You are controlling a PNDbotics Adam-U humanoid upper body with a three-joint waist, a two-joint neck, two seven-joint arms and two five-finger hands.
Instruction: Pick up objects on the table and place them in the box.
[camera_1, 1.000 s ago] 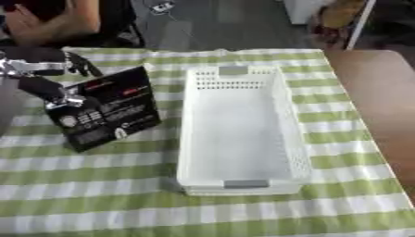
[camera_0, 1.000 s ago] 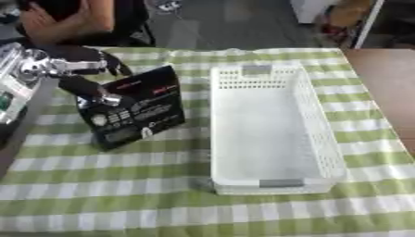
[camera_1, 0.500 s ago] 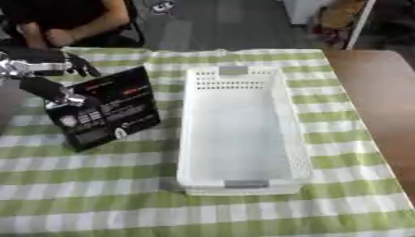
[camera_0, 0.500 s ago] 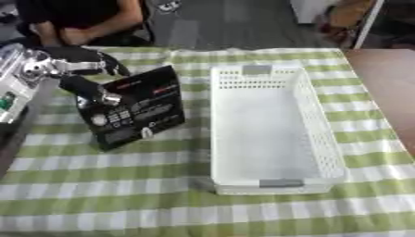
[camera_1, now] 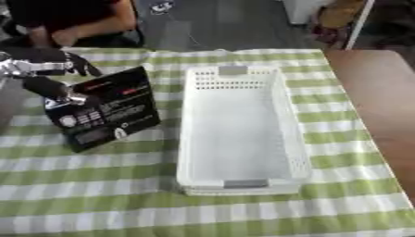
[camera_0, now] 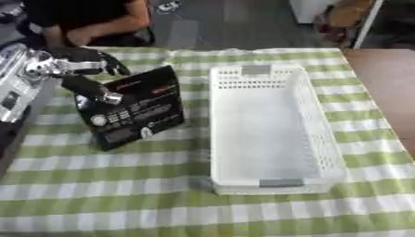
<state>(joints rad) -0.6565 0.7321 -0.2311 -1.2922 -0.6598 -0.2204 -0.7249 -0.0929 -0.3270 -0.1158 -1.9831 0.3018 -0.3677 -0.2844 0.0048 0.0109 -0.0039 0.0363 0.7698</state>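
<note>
A flat black package (camera_0: 134,110) with white print and red lettering stands tilted on the checked cloth, left of the box. My left hand (camera_0: 87,74) is at its upper left corner, thumb on the front face and fingers curled over the top edge behind it. The white perforated box (camera_0: 267,127) lies lengthwise in the middle of the table and holds nothing. My right hand shows in neither view.
The table (camera_0: 162,194) wears a green and white checked cloth. A bare brown tabletop (camera_1: 377,97) adjoins it on the right. A seated person is at the far left edge, not touching anything.
The package and my left hand have hardly moved. The person at the far edge has shifted.
</note>
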